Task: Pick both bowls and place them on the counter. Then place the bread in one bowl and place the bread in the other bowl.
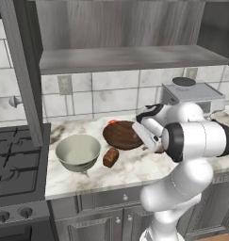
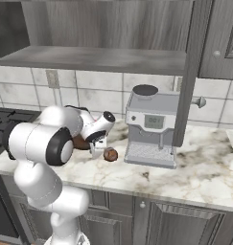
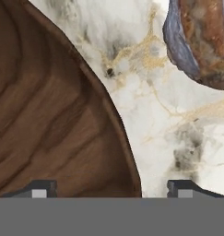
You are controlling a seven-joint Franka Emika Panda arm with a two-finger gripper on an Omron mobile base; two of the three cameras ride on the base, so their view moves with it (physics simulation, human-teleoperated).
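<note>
Left base view: cream ceramic bowl (image 1: pixel 78 151) and wooden bowl (image 1: pixel 123 134) sit on the counter (image 1: pixel 134 169) mid-frame, gripper (image 3: pixel 111 189) jaws apart over the wooden rim, bread loaf (image 1: pixel 110 157) unplaced.

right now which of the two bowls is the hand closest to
The dark brown wooden bowl: the hand hangs right at its rim with fingers spread either side of the edge. The cream ceramic bowl sits apart, nearer the stove.

wooden bowl (image 3: pixel 53 115): cut off by hand view's left edge | round bread (image 3: pixel 208 41): cropped at top right | red item (image 1: pixel 113 122): mostly hidden behind bowl in left base view
</note>
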